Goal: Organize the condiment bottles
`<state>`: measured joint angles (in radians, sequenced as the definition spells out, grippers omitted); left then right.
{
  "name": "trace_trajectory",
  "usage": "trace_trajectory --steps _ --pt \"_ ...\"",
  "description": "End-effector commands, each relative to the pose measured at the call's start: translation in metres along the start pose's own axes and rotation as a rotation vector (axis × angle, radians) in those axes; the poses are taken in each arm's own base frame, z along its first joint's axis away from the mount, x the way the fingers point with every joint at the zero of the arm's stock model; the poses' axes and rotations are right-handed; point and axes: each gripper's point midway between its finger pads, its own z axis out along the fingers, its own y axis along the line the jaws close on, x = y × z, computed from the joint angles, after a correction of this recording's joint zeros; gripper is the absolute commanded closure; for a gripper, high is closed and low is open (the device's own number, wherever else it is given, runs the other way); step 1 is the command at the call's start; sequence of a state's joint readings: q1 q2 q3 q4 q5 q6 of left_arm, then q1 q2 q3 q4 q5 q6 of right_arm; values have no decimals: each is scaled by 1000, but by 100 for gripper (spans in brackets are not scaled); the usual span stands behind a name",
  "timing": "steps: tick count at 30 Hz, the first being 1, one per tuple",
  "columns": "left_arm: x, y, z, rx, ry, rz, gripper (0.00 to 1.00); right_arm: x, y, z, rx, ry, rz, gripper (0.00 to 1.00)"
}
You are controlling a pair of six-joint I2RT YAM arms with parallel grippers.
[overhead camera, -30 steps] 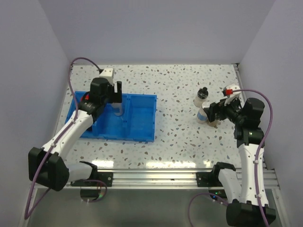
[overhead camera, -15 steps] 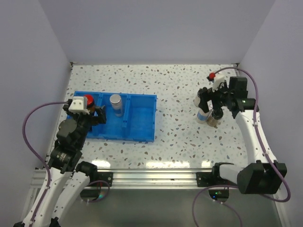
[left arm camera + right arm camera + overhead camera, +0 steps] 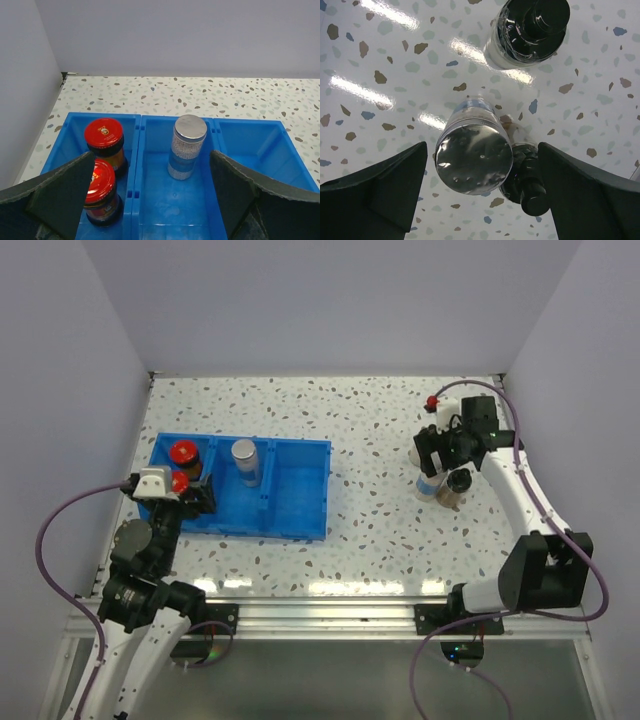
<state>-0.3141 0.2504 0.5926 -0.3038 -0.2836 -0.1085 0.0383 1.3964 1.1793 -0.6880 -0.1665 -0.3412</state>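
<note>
Left gripper (image 3: pixel 152 162): my fingers are spread wide with nothing between them. I am poised at the near side of the blue tray, looking into it.
Right gripper (image 3: pixel 440 450): my fingers are parted wide and hold nothing. I hang above a cluster of three bottles on the right of the table.
Blue tray (image 3: pixel 245 121): it has three compartments side by side and sits on the left half of the speckled table (image 3: pixel 350 420).
Far jar (image 3: pixel 104 142): dark brown with a red lid, upright in the tray's left compartment.
Near jar (image 3: pixel 102 185): the same kind, upright just in front of the far jar in the same compartment (whether they touch, I cannot tell).
Tray shaker (image 3: pixel 189 147): silver-topped and upright, alone in the middle compartment.
Table shaker (image 3: pixel 474 155): silver-topped and upright on the table. It is directly under my right wrist, framed by my two fingers but touched by neither.
Close bottle (image 3: pixel 527 185): black-capped, just beside the table shaker and partly hidden by it.
Apart bottle (image 3: pixel 532 25): black-capped, clear and upright, near the other two but separate.
</note>
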Motion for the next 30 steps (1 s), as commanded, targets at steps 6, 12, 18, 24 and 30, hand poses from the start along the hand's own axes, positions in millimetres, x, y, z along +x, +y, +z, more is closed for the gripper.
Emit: trace_trajectory --steps 6,12,18,24,30 --pt "-9 5 -1 -24 -44 10 0 5 3 11 -13 49 -21 14" --pt "-13 9 -4 -38 -62 4 0 15 13 19 -37 103 -48 17" --pt "-16 12 -6 -51 -78 -4 0 -2 30 9 -59 63 -116 81" --pt "-20 14 -10 -61 -94 -9 0 -59 70 -45 -117 -94 -213 100" --pt "-24 15 -13 -63 -115 -16 0 -103 114 -97 -253 -239 -286 100"
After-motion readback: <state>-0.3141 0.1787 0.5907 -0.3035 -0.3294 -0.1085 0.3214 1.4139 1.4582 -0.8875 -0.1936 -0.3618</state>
